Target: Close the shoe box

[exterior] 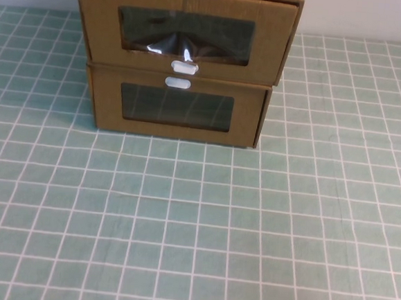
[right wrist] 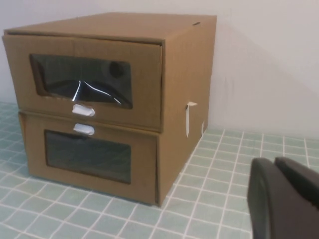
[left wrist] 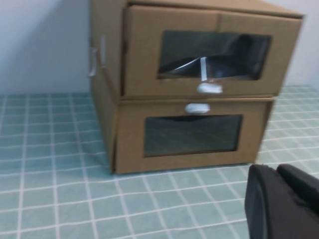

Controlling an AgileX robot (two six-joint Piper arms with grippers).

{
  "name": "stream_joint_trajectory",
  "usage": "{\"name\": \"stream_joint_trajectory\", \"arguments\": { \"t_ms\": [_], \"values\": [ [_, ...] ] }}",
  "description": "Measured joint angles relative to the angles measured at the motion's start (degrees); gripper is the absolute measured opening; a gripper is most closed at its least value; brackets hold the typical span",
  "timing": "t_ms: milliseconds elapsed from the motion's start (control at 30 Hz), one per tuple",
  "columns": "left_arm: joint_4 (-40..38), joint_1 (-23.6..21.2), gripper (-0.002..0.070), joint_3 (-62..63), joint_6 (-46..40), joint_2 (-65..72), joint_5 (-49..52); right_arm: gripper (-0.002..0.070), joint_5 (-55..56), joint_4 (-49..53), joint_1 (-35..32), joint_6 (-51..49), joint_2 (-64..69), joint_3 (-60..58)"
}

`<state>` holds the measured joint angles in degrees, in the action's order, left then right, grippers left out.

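Note:
The shoe box is the upper of two stacked brown cardboard boxes at the back middle of the table. Its window film is wrinkled, and a white pull tab sits under the window. Its drawer front stands a little forward of the shell, as the right wrist view and the left wrist view show. Neither gripper is in the high view. My left gripper is shut and empty, high over the table in front of the boxes. My right gripper is shut and empty, off to the boxes' right.
The lower matching box has a smooth window with its tab above it, and it carries the shoe box. A green cloth with a white grid covers the table. A white wall stands behind the boxes.

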<state>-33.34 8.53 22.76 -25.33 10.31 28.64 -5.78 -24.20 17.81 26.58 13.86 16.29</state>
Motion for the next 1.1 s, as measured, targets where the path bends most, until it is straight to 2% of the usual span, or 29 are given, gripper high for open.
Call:
{"name": "stream_joint_trajectory", "arguments": {
  "t_ms": [200,800,933,1100],
  "values": [
    [0.1,0.0,-0.0003,-8.4,0.0,-0.3,-8.3,-0.0014,1.2,-2.1,0.0,0.0,-0.1,-0.5],
    [0.5,0.0,-0.0003,-20.6,0.0,-1.3,-10.6,-0.0014,1.3,-2.6,0.0,0.0,-0.2,-0.5],
    [6.6,-0.1,-0.0003,-23.6,0.1,-7.3,-17.2,-0.0014,0.2,-2.6,0.0,0.0,-0.2,-0.5],
    [21.2,-0.6,-0.0003,-24.3,0.7,-10.7,-18.8,-0.0014,-3.0,-2.6,0.0,0.0,-0.2,-0.5]
  ]
}}
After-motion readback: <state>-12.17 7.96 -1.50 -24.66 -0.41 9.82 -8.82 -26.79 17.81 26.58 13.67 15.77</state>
